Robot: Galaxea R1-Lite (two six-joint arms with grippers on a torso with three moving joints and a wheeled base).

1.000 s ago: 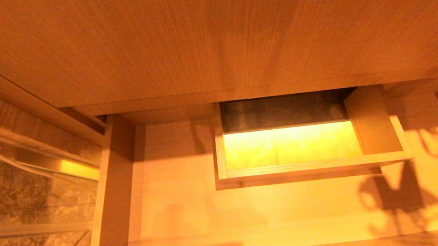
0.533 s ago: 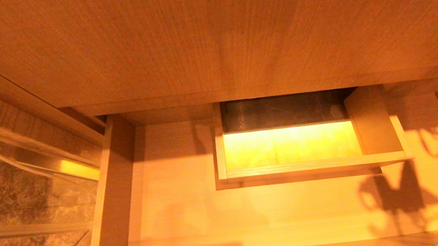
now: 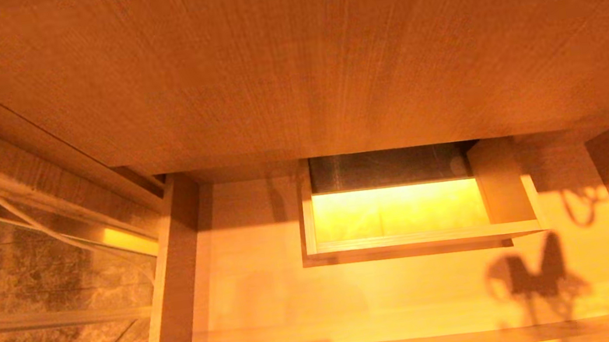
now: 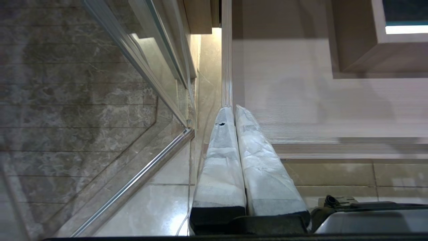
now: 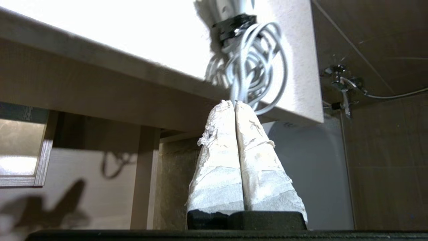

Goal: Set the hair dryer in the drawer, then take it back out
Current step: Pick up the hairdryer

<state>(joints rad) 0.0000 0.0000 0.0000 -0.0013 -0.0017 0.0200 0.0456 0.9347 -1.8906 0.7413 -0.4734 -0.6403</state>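
Hair dryer mostly cut off: only its coiled white cord (image 5: 249, 63) with black tie shows, top centre of the right wrist view, hanging just beyond my right tool (image 5: 235, 103); whether the pinched-together tips grip it is unclear. Drawer (image 3: 357, 299) open, lower centre of head view, beneath the tabletop (image 3: 289, 55). Left tool (image 4: 233, 108) closed, empty, beside the glass panel (image 4: 100, 100).
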